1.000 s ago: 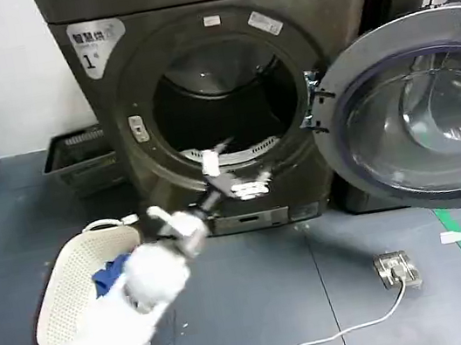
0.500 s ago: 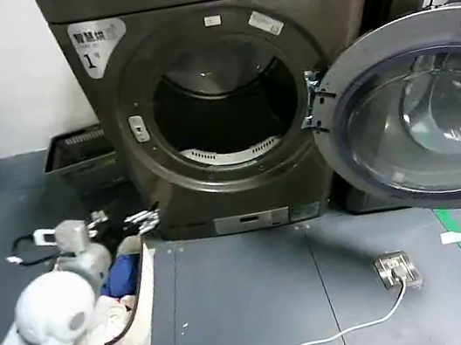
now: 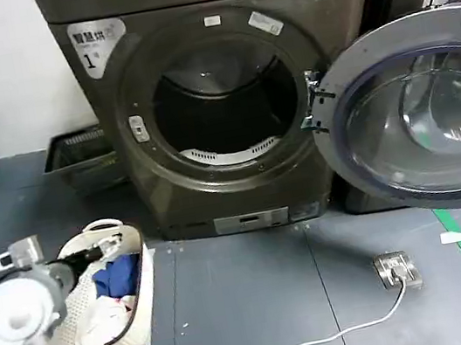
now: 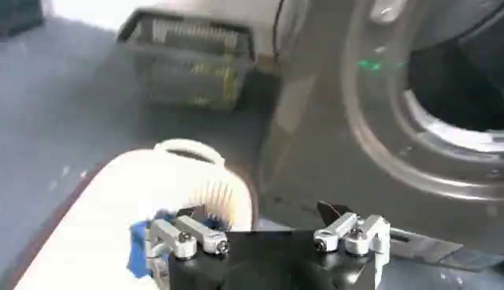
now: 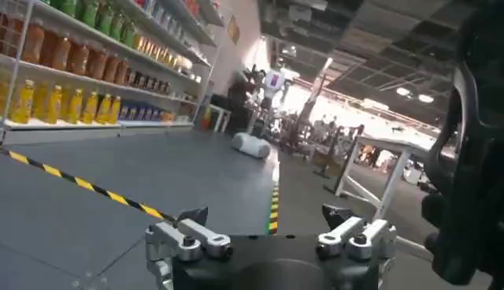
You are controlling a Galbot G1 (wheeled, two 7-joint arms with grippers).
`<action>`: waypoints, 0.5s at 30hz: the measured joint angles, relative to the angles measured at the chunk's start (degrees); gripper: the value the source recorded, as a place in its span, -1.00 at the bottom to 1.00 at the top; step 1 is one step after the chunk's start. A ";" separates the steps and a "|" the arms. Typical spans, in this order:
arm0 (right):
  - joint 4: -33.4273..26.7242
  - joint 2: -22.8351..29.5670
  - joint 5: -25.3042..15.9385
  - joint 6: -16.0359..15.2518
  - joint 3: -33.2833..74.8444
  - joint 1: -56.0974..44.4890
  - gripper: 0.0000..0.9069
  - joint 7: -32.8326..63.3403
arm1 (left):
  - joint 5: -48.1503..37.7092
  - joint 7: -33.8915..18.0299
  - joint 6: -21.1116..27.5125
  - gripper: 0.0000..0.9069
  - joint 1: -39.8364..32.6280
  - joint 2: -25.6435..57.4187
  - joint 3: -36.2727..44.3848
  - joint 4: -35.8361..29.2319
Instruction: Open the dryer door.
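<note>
The dryer door hangs wide open, so your job looks done. Your left tool sits open and empty above the laundry basket, out of the way.

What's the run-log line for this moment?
dryer door: swung fully open | left hand: open, above laundry basket | right hand: open, parked

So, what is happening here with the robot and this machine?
The dryer door is already swung wide open to the robot's right, so the dark drum is exposed. The left gripper is open and empty, low at the robot's left above a white laundry basket with blue and white clothes inside. The right gripper is also open, holds nothing and faces away toward a room with shelves. Nothing touches the door now.
</note>
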 joint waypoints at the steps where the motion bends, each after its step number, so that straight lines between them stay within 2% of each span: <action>1: 0.02 0.02 -0.01 0.03 -0.04 0.00 1.00 -0.01 | -1.03 -0.64 0.00 1.00 0.25 0.23 -0.21 0.48; 15: -0.11 0.14 0.42 0.25 -0.32 0.01 1.00 -0.07 | -17.01 -12.07 -0.06 1.00 3.01 2.03 -5.79 7.29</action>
